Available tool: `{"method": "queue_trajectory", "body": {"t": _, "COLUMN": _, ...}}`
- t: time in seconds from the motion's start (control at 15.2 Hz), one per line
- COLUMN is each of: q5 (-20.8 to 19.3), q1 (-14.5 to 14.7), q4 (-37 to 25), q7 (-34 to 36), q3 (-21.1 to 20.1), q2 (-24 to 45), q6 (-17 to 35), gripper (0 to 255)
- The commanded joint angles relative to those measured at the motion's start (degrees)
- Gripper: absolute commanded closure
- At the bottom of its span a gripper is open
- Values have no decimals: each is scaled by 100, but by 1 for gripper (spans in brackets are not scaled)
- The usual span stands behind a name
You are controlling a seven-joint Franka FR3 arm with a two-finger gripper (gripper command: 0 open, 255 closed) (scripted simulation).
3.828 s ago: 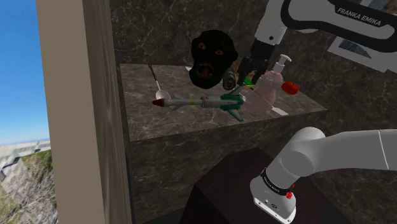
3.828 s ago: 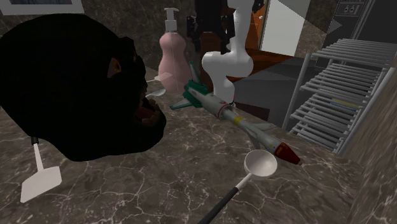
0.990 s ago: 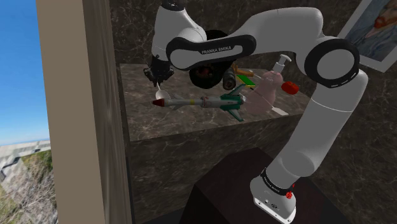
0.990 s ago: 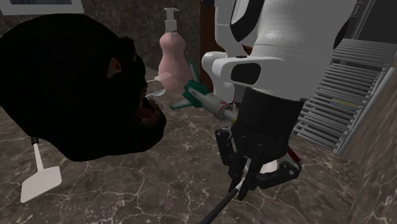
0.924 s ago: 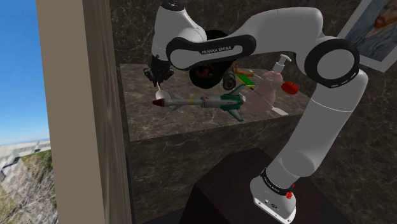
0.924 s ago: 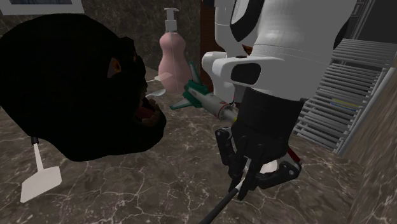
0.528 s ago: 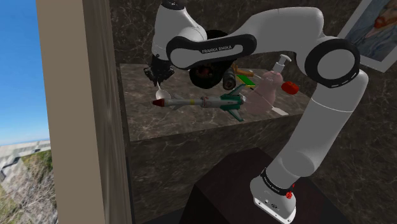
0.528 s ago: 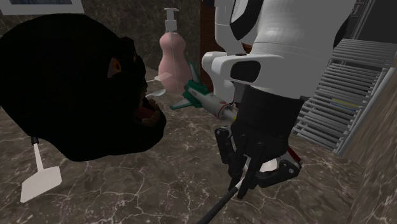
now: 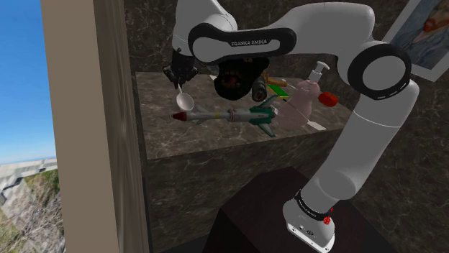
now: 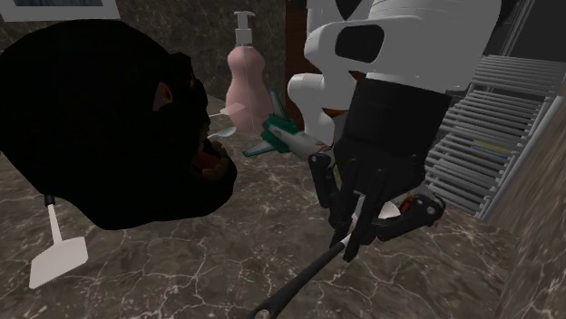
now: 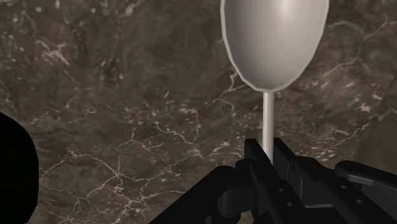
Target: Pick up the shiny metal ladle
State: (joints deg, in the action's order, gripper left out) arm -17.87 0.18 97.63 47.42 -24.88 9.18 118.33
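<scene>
The ladle has a pale silvery bowl (image 11: 275, 41), a thin light stem and a black handle (image 10: 299, 285). My gripper (image 11: 268, 153) is shut on the stem just behind the bowl. In the shoulder view the gripper (image 9: 178, 77) hangs over the left part of the marble counter (image 9: 165, 133), and the ladle bowl (image 9: 184, 100) dangles below it, just above the toy rocket's red nose. In the second exterior view the gripper (image 10: 349, 243) holds the ladle tilted, with the handle sloping down toward the counter and the bowl mostly hidden behind the hand.
A toy rocket (image 9: 223, 115) lies across the counter under the arm. A black gorilla head (image 10: 100, 127) stands close by, with a pink soap dispenser (image 10: 247, 77) behind it. A white spatula (image 10: 56, 254) lies beside the head. A wire rack (image 10: 490, 127) stands past the counter's edge.
The gripper has risen, carrying the ladle up off the counter; the bowl now hangs clear above the rocket's nose. The other objects stayed put.
</scene>
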Motion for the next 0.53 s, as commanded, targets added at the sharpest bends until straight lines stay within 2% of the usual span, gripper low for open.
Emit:
{"method": "queue_trajectory", "body": {"t": 0.0, "q5": 24, "q1": 5, "q4": -133, "q7": -37, "q3": -7, "q2": -12, "q6": -142, "gripper": 255}}
{"method": "queue_trajectory", "body": {"t": 0.46, "q5": 72, "q1": 23, "q4": -515, "q7": -129, "q3": -24, "q2": -20, "q6": -522, "gripper": 255}}
